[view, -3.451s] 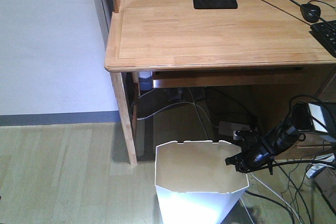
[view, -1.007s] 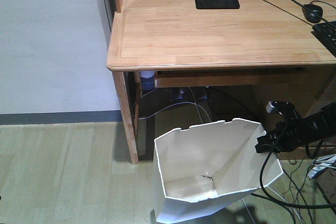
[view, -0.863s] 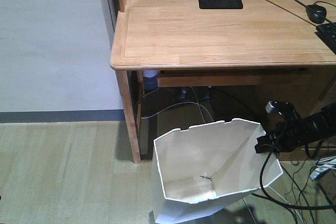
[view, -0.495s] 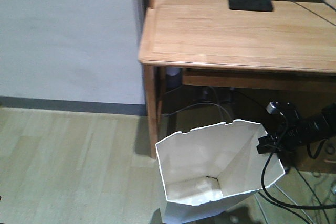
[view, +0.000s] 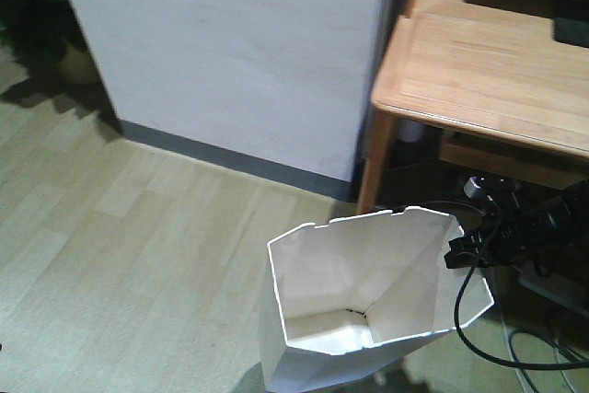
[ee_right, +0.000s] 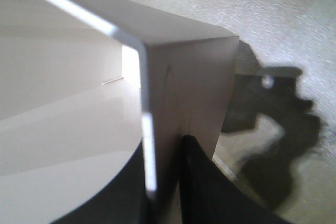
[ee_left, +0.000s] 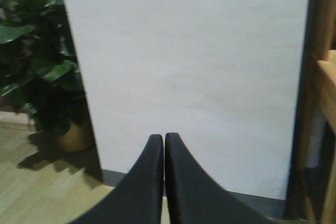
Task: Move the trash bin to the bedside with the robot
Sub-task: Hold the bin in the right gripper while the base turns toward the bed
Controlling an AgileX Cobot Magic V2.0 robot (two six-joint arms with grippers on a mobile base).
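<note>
White thin plastic sits between the fingers of my right pincer (view: 457, 251). I am pinching the trash bin (view: 342, 275) at a corner of its angular, many-sided rim, one dark finger inside the wall and one outside. In the right wrist view the pincer (ee_right: 164, 187) straddles that folded corner, and the bin (ee_right: 184, 72) looks smooth and faintly glossy, cream inside.

The bin hangs tipped above the pale wood-grain floor (view: 120, 246), with its gripped side higher and its small-notched far rim close to the light wooden desk (view: 488, 62). One desk leg (view: 370, 167) stands just behind the rim. A black cable (view: 465, 333) loops down from my arm past the bin's right side.

To the left the floor lies open up to a flat white wall panel (view: 230, 52) with a grey skirting strip.

My left pincer (ee_left: 164, 182) has its curved black fingers pressed together, facing that panel, with a leafy potted plant (ee_left: 31, 61) beside its left edge.
</note>
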